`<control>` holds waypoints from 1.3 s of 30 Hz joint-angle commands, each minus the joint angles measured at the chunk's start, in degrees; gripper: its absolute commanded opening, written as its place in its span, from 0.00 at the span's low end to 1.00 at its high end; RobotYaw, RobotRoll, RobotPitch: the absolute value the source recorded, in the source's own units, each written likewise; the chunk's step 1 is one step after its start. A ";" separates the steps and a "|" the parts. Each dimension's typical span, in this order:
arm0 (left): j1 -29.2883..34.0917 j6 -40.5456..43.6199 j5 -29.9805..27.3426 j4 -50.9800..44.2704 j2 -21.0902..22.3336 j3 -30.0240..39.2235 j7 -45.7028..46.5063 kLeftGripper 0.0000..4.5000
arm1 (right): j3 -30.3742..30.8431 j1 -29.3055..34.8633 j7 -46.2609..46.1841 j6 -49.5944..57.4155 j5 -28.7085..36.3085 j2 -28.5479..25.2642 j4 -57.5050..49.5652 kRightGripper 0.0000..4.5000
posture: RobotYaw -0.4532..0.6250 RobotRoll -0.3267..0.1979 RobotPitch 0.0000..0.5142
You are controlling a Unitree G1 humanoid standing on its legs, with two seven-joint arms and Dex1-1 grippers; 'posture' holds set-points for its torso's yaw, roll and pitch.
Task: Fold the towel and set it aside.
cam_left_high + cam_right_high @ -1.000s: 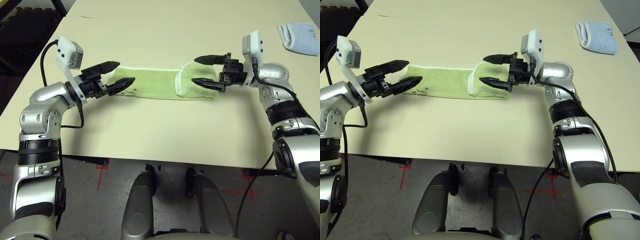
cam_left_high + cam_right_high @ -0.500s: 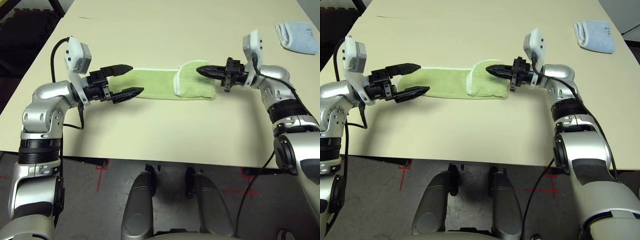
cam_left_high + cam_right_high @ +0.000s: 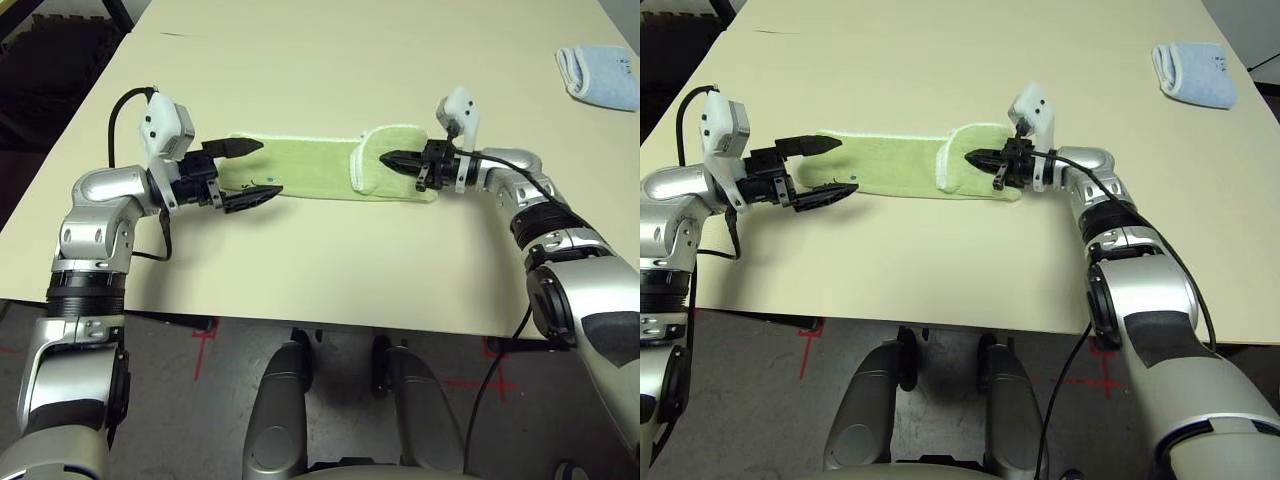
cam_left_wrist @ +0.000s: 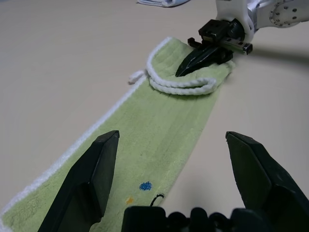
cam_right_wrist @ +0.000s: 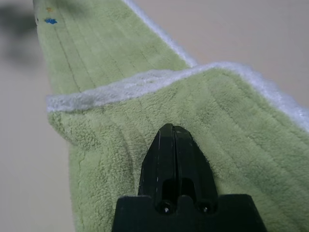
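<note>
Since a second ago your right gripper (image 3: 392, 159) has pressed its fingers together and dropped onto the towel's (image 3: 310, 170) folded end, while the left gripper (image 3: 252, 170) slid a little right and toward you over the other end, fingers spread. The towel lies as a long strip mid-table, right end flapped over; most folding and the setting aside remain. The left wrist view shows small embroidery marks; the head views add a blue towel (image 3: 600, 76) far right.
</note>
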 commanded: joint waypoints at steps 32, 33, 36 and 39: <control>0.38 3.28 -0.97 -2.36 1.08 0.59 0.44 1.00 | -4.15 -0.09 -20.69 7.08 -1.91 6.75 2.09 0.00 | 0.51 0.62 0.52; 0.55 3.39 -1.04 -2.46 1.23 0.70 0.47 1.00 | -4.60 -0.15 -19.99 7.10 -1.40 6.71 1.76 0.00 | 0.51 0.62 0.52; 0.88 3.68 -1.21 -2.66 1.43 0.83 0.71 1.00 | -6.57 -0.78 -15.60 6.38 1.24 6.19 0.13 0.00 | 0.52 0.62 0.52; 1.04 3.71 -1.22 -2.28 1.33 0.96 1.24 1.00 | -8.75 -1.14 -6.23 3.00 4.96 4.69 -3.10 0.00 | 0.51 0.62 0.52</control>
